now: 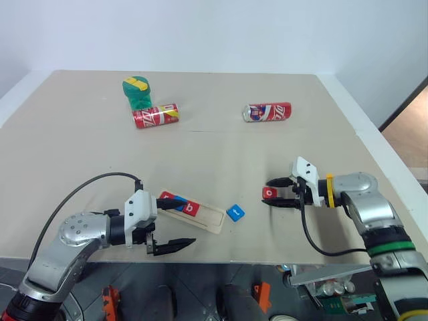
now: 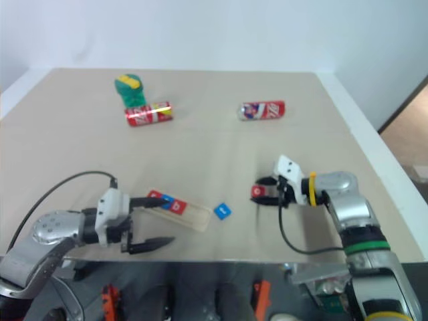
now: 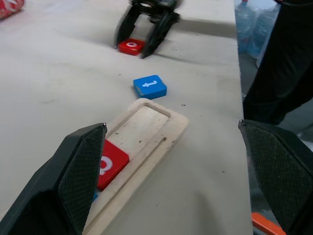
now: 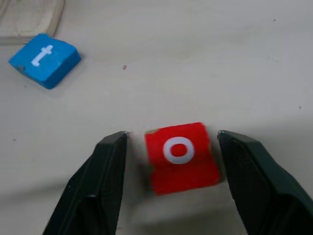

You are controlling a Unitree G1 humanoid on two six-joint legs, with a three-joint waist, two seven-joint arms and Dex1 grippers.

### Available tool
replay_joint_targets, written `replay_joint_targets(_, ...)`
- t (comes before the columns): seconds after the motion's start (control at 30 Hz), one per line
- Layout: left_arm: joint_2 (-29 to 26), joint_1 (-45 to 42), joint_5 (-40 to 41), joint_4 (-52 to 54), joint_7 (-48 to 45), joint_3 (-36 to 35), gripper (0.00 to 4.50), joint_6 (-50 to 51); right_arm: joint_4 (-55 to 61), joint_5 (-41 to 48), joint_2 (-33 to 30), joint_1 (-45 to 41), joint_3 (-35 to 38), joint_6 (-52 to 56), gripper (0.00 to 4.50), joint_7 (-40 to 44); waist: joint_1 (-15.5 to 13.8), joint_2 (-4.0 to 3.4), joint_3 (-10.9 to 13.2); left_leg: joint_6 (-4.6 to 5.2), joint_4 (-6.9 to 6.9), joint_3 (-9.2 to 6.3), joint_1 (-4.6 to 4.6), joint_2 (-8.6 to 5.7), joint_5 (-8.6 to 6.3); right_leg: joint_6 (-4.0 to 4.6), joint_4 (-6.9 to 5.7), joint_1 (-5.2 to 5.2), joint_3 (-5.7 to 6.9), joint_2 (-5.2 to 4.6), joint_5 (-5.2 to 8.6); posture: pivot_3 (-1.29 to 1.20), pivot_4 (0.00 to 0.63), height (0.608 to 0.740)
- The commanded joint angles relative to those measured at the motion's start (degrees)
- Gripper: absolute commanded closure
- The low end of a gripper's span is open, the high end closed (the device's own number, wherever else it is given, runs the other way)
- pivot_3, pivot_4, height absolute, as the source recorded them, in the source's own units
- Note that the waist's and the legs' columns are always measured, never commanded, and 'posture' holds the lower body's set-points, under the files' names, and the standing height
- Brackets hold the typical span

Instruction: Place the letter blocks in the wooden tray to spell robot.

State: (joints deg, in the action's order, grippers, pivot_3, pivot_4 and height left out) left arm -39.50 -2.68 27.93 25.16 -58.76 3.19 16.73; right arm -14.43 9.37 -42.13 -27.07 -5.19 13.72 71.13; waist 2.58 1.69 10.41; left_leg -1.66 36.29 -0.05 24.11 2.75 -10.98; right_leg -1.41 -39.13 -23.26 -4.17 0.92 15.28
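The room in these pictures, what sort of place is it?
Probably a robot test lab: a plain tabletop against a bare white wall, set with practice props, namely letter blocks, a wooden tray and soda cans. Water jugs stand beside it.

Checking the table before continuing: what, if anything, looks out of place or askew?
Two soda cans lie tipped on their sides at the table's far end. The wooden tray sits askew.
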Motion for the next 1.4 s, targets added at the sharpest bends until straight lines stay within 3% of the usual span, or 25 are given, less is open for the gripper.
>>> replay_joint_targets(0.03,-0.02,0.15,-0.23,0.19,0.55,-1.38,0.00,-1.06,11.98,1.10,-0.25,6.75,0.21,8.41,2.13,-4.43,-0.01,0.02,-0.02,-0.01,0.00,-0.01,-0.01,0.00,0.00,0.01,0.00,0.01,0.01,0.01,0.02,0.00,0.150,0.740)
replay_joint_targets(0.07,0.03,0.15,-0.27,0.14,0.57,-1.39,0.00,-1.03,14.32,1.22,-0.10,8.21,0.62,9.66,2.23,-5.78,-0.01,0.02,-0.02,-0.01,0.00,-0.01,-0.01,0.01,0.00,0.01,0.00,0.01,0.01,0.01,0.02,0.00,0.150,0.740)
replay_joint_targets(0.1,0.10,0.06,-0.33,0.04,0.61,-1.35,0.00,-1.00,16.35,1.37,0.20,9.47,1.00,11.00,2.80,-7.19,0.02,0.02,-0.02,-0.01,0.00,0.00,-0.02,0.01,0.00,0.01,0.00,0.01,0.01,0.01,0.02,0.00,0.150,0.740)
replay_joint_targets(0.17,0.24,-0.18,-0.48,-0.21,0.64,-1.21,0.00,-1.00,19.54,1.41,0.71,11.25,1.43,12.99,3.28,-9.68,0.03,0.04,-0.04,-0.01,0.02,0.04,-0.03,0.01,0.00,0.01,-0.01,0.00,-0.02,0.01,-0.02,0.00,0.150,0.740)
replay_joint_targets(0.53,1.17,-0.84,-0.89,-1.30,1.94,-1.23,0.00,-1.09,34.53,2.32,6.04,14.44,0.75,28.29,3.28,-24.68,0.37,0.25,-0.16,-0.04,0.04,0.09,-0.19,0.19,0.02,0.15,-0.01,0.02,-0.08,0.17,-0.18,0.00,0.150,0.740)
replay_joint_targets(0.77,3.15,1.69,-4.32,-4.79,5.26,-4.81,0.00,-7.60,39.28,7.30,9.10,4.66,0.57,34.61,3.28,-25.87,0.47,0.05,-0.04,-0.07,0.04,0.19,-0.31,0.50,0.09,0.54,-0.02,-0.06,-0.29,0.60,-0.36,0.00,0.150,0.740)
replay_joint_targets(0.9,2.91,6.03,-4.85,-7.10,4.88,-8.09,0.00,-12.05,44.40,11.76,11.30,-1.15,-4.30,38.98,3.28,-24.64,0.38,0.09,-0.06,-0.08,0.00,0.22,-0.25,0.56,0.09,0.40,-0.01,-0.10,-0.31,0.64,-0.38,0.00,0.150,0.740)
replay_joint_targets(1.1,2.79,8.40,-5.08,-8.04,4.12,-8.90,0.00,-14.57,44.32,9.67,12.79,-1.97,-15.48,35.84,3.28,-24.15,-0.29,0.10,-0.06,-0.10,-0.17,0.04,0.11,0.60,0.02,0.50,0.01,-0.36,-0.05,0.60,-0.11,0.00,0.150,0.740)
replay_joint_targets(1.4,3.33,9.20,-5.69,-7.42,5.69,-8.64,0.00,-15.27,36.15,5.46,13.69,-3.40,-19.36,30.09,3.28,-24.32,0.03,0.10,-0.07,-0.11,0.02,0.15,0.14,0.55,0.03,0.50,0.01,-0.37,-0.07,0.47,-0.25,0.00,0.150,0.740)
